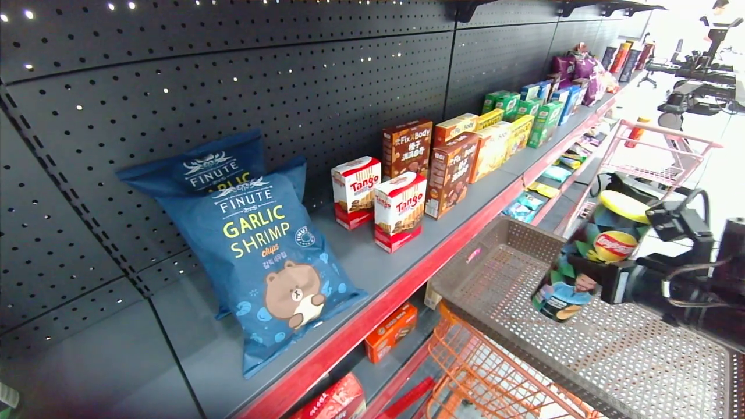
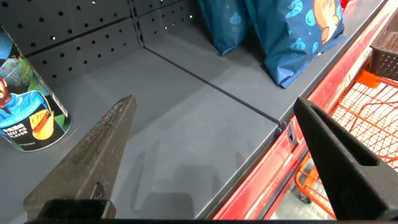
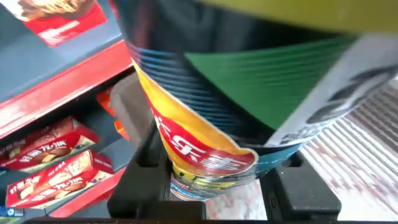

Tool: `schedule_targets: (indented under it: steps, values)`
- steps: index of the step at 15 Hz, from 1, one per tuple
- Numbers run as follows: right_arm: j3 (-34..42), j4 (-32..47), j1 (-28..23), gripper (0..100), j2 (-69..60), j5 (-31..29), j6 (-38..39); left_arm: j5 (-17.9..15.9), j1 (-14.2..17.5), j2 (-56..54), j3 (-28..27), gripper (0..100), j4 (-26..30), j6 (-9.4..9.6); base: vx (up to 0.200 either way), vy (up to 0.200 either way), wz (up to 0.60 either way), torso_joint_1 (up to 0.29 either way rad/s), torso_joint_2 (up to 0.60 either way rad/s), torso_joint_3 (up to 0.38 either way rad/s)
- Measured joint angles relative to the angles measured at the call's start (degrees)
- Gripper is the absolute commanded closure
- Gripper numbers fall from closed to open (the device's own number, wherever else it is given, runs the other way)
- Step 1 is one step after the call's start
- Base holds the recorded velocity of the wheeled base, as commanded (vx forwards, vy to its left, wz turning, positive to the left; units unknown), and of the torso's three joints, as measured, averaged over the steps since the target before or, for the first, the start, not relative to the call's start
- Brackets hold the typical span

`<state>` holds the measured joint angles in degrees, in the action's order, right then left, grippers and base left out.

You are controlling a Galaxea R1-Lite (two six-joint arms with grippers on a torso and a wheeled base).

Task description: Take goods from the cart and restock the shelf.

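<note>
The right gripper [image 1: 591, 267] pinches a tall chip can [image 1: 612, 244] around its middle, a finger pressed to each side. The can hangs tilted with its yellow lid uppermost, over the brown upper basket [image 1: 512, 291] of the orange cart, by the basket's far edge and well apart from the shelf [image 1: 372, 262]. In the right wrist view the can [image 3: 249, 93] sits between the dark fingers of that gripper [image 3: 217, 186], with the basket's mesh behind it. The left gripper [image 2: 217, 168] is spread wide with nothing between its fingers, above a bare grey stretch of the shelf [image 2: 186, 118] near the red front edge. A second can [image 2: 28, 99] stands upright on the shelf toward the pegboard back, apart from that gripper. 2 blue chip bags [image 1: 268, 244] lean one in front of the other against the back, the front bag reaching to the front edge. Further along stand 2 red-and-white boxes [image 1: 398, 209], then brown boxes [image 1: 448, 171] just beside them
</note>
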<state>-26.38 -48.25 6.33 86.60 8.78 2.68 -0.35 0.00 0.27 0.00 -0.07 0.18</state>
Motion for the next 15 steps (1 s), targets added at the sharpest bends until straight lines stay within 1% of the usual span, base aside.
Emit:
schedule_targets:
  steps: [1, 2, 4, 5, 6, 7, 8, 9, 10, 13, 15]
  values:
    - [2.9, 2.3, -0.02, 100, -5.99, -1.65, 0.18, 0.02, 0.0, 0.0, 0.0, 0, 0.0, 0.0, 0.0, 0.0, 0.0, 0.0, 0.0, 0.0]
    - [5.24, 6.51, -0.73, 100, -12.65, -2.9, 0.21, 0.0, 0.0, 0.0, 0.0, 0, 0.0, 0.0, 0.0, 0.0, 0.0, 0.0, 0.0, 0.0]
    - [8.06, 18.2, -3.19, 100, -24.89, -4.77, 0.16, 0.0, 0.0, 0.0, 0.0, 0, 0.0, 0.0, 0.0, 0.0, 0.0, 0.0, 0.0, 0.0]
    - [9.05, 24.99, -5.25, 100, -30.77, -5.58, -0.01, 0.0, 0.0, 0.0, 0.0, 0, 0.0, 0.0, 0.0, 0.0, 0.0, 0.0, 0.0, 0.0]
    - [9.83, 30.11, -7.8, 100, -35.23, -6.31, -0.57, 0.02, 0.0, 0.0, 0.0, 0, 0.0, 0.0, 0.0, 0.0, 0.0, 0.0, 0.0, 0.0]
    - [10.42, 31.56, -10.68, 100, -38.56, -6.75, -1.93, 0.02, 0.0, 0.0, 0.0, 0, 0.0, 0.0, 0.0, 0.0, 0.0, 0.0, 0.0, 0.0]
    - [11.31, 31.83, -13.6, 100, -41.42, -8.62, -3.72, 0.0, 0.0, 0.0, 0.0, 0, 0.0, -0.02, 0.0, 0.0, 0.0, 0.0, 0.0, 0.0]
    - [12.36, 32.4, -15.4, 100, -43.58, -11.2, -4.73, 0.0, 0.0, 0.0, 0.0, 0, 0.0, 0.0, 0.0, 0.0, 0.0, 0.0, 0.0, 0.0]
    - [13.04, 33.01, -16.21, 100, -45.34, -12.19, -5.13, 0.0, 0.0, 0.0, 0.0, 0, 0.0, 0.0, 0.0, 0.0, 0.6, 0.002, 0.0, 0.002]
    - [13.43, 39.85, -16.65, 100, -50.71, -13.13, -5.66, 0.0, 0.0, 0.0, 0.0, 0, 0.0, -0.02, 0.0, 0.0, 0.6, 0.001, 0.0, 0.007]
    - [13.24, 40.67, -16.13, 100, -52.96, -13.15, -5.74, 0.02, 0.0, 0.0, 0.0, 0, 0.02, 0.0, 0.0, 0.0, 0.6, 0.005, 0.01, 0.0]
